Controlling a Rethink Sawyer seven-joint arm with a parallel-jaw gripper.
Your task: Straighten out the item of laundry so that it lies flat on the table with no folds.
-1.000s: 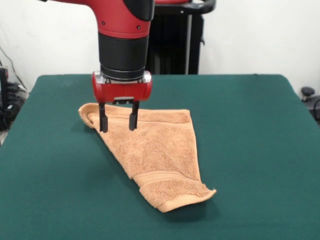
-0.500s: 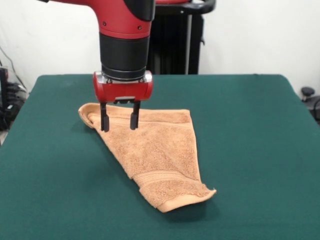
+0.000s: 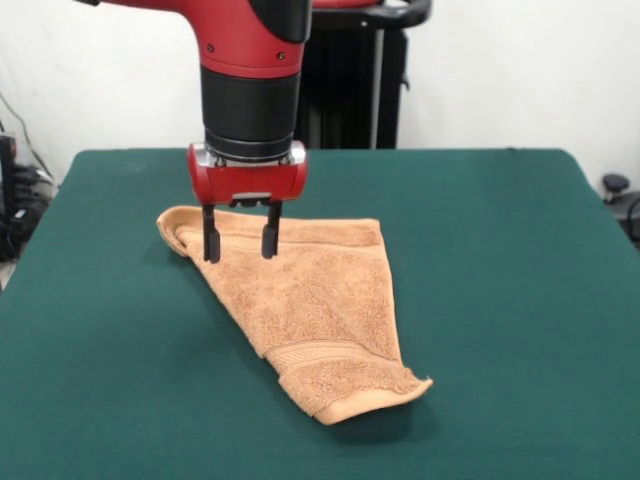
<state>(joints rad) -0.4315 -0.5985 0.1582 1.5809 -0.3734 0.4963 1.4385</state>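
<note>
Front view: orange-tan towel (image 3: 310,305) on green table (image 3: 500,260), left of centre, roughly triangular, folded over; rolled corner at far left, woven band near hemmed near end. Gripper (image 3: 240,243) above far-left part of towel, fingers (image 3: 210,242) pointing down, spread apart, gripping nothing; contact with cloth unclear.

A plain white wall (image 3: 520,70) is seen across the background from nine to three o'clock. A black upright stand (image 3: 350,85) is placed against it at twelve o'clock. Dark cables (image 3: 22,195) are gathered at nine o'clock, and a black round-topped object (image 3: 614,185) is glimpsed at three o'clock. Even, soft lighting is cast throughout.
</note>
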